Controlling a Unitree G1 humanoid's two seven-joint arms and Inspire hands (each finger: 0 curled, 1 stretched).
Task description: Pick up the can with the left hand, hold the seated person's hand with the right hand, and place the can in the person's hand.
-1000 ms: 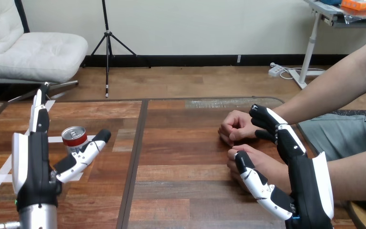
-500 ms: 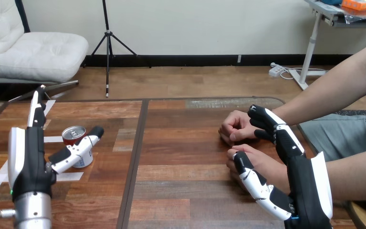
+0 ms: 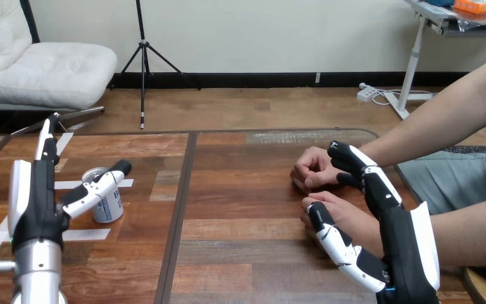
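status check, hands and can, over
Left hand open, flanking the can, no grip. Can upright on table. Right hand at the person's near hand, grip unclear. Nothing in the way.

We can read no text; the small white metal can (image 3: 109, 208) bears dark print, perhaps lettering, too small to make out.

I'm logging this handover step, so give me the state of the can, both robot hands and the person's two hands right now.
can: upright on the table, not lifted.
left hand: open, fingers straight, thumb stretched across beside the can's top.
right hand: fingers and thumb spread apart by the person's nearer wrist.
person's nearer hand: closed in a fist, empty.
person's farther hand: loose fist, free of the robot.
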